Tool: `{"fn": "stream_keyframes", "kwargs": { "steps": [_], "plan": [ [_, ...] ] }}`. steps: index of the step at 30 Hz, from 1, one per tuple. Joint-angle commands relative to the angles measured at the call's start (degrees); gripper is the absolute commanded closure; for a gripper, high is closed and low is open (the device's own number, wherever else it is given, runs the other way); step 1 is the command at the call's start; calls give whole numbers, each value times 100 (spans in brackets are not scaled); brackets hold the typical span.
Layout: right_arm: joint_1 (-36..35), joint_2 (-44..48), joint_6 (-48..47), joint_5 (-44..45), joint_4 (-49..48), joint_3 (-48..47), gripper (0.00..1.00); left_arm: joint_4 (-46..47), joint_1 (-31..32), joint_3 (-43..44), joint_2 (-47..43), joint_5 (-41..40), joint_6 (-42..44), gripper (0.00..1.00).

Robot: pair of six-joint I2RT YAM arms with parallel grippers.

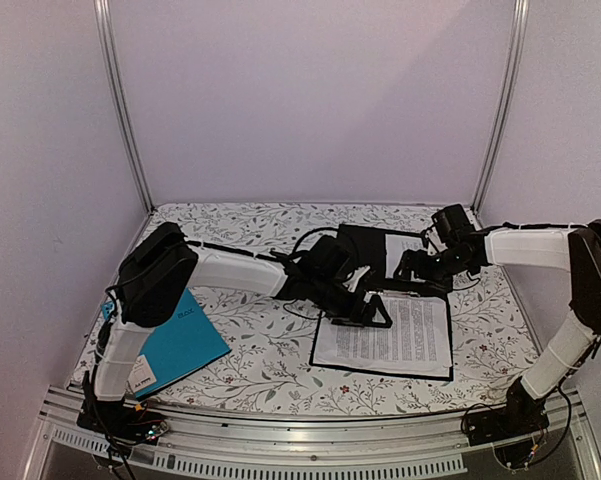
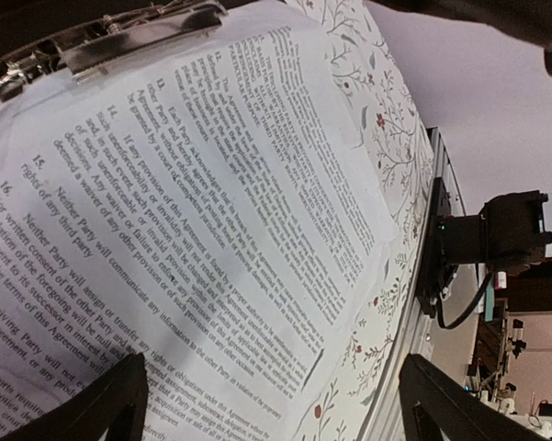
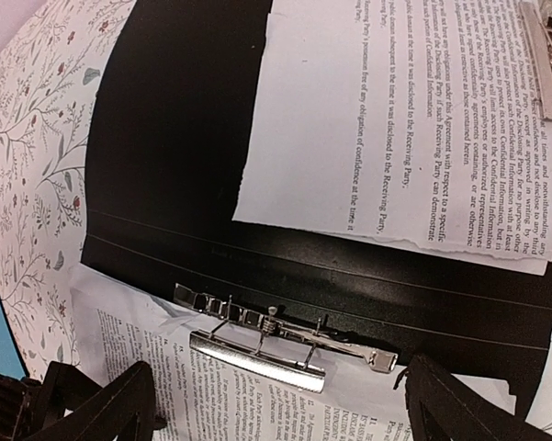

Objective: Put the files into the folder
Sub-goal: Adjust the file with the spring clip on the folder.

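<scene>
White paper files [image 1: 385, 338] lie on the open black folder [image 1: 365, 245], in the middle of the desk [image 1: 260, 370].
From above, the left fingers [image 1: 372, 312] and right fingers [image 1: 420, 270] hang spread wide, holding nothing. The left wrist shows the files under the silver clip [image 2: 119, 37]. The right wrist shows another sheet [image 3: 404, 119] on the far half. Paper is light, bendy and slippery, I think; take a free edge.
</scene>
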State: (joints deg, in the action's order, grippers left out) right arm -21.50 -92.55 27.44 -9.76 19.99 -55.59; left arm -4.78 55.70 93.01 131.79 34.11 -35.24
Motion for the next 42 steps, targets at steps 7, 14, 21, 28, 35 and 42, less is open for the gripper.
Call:
{"fn": "stream_keyframes", "kwargs": {
  "steps": [7,14,21,28,35,42],
  "plan": [
    [176,-406,168,-424,-367,265,7,-390,-68,137,131,-53,29,6],
    [180,-141,196,-389,-404,503,7,-417,-68,117,126,-102,22,6],
    [181,193,80,-325,-387,529,7,-483,-68,147,137,-157,25,6],
    [179,417,21,-445,-349,596,7,-532,-66,165,154,-211,-4,6],
    [178,756,115,-716,-291,1060,8,-546,-68,182,160,-229,-31,6],
    [174,1248,183,-756,-114,1493,9,-550,-66,191,164,-238,-44,7]
  ]
}}
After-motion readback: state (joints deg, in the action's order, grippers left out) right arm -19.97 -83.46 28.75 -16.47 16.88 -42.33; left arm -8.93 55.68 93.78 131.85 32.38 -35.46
